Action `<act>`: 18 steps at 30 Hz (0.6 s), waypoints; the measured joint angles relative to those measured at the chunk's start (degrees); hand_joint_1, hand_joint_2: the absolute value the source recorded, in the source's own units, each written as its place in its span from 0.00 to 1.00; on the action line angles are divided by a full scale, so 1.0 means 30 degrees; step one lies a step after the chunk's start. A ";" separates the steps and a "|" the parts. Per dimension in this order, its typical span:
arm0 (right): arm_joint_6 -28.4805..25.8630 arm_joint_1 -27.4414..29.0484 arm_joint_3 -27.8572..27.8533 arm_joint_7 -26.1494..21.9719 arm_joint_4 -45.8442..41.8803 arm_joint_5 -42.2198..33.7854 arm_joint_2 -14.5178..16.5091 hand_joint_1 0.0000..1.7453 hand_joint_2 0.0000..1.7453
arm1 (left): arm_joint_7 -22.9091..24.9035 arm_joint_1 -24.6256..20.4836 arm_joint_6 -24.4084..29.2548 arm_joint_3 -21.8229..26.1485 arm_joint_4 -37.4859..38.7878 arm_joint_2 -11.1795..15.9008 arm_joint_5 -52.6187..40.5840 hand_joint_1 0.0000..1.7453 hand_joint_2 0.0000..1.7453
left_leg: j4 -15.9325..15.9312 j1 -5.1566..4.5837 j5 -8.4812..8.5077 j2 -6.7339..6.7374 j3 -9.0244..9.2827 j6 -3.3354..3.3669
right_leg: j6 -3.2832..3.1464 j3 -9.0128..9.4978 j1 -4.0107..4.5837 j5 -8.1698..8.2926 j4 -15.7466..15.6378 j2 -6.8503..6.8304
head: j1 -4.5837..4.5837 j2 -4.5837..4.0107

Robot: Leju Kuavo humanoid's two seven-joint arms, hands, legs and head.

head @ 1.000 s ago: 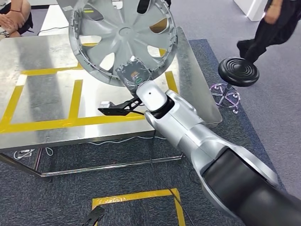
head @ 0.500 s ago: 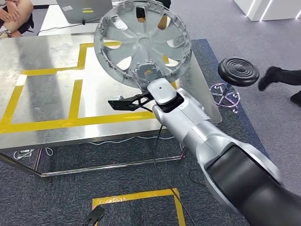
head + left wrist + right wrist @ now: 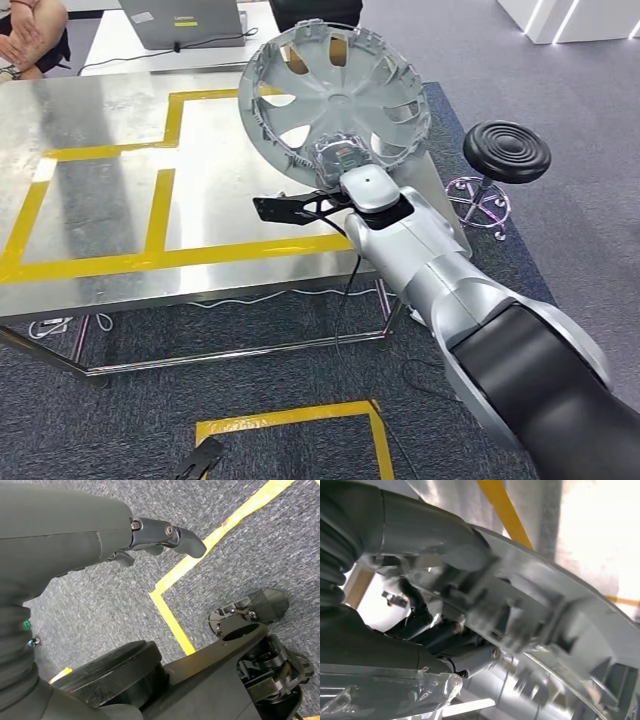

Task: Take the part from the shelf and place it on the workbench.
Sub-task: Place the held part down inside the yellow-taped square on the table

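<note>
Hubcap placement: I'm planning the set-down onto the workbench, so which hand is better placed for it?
The right. The right hand already holds the hubcap by its rim, above the steel workbench. The left hand hangs over the carpet, holding nothing.

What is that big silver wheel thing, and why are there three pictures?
It is a robot with two arms, and each picture comes from a different camera on it. The wide picture is from its head. There its right hand holds a grey wheel cover by the rim, above a shiny metal workbench marked with yellow tape. Another camera sits on that wrist, so the cover looks huge and blurry. The last one is on the left wrist: the left hand hangs over grey carpet, holding nothing.
</note>
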 joint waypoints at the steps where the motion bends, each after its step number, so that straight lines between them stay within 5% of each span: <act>1: -0.0142 -0.0036 0.0004 -0.0018 0.0000 0.0097 0.0000 0.00 1.00 | -0.0035 -0.0020 0.0040 0.0000 0.0000 0.0002 -0.0044 0.00 1.00 | 0.0000 0.0001 -0.0002 0.0000 0.0003 -0.0002 | -0.0001 0.0002 0.0000 -0.0001 0.0000 0.0000 | -0.0002 0.0000; 5: -0.0421 -0.0202 0.0031 -0.0126 0.0000 0.0360 0.0000 0.00 1.00 | -0.0129 -0.0073 0.0274 0.0009 0.0000 0.0005 0.0097 0.00 0.00 | 0.0000 0.0006 -0.0004 -0.0001 0.0013 -0.0006 | -0.0005 0.0016 0.0003 -0.0005 0.0002 -0.0008 | 0.0000 0.0002; 18: -0.0628 -0.0224 0.0206 -0.0621 -0.0055 0.0746 0.0221 0.00 1.00 | -0.0135 -0.0060 0.0007 0.0366 0.0000 0.0066 0.0181 0.00 0.00 | 0.0000 0.0002 -0.0001 -0.0003 0.0032 -0.0006 | -0.0001 0.0043 0.0006 0.0000 0.0002 -0.0012 | 0.0000 0.0002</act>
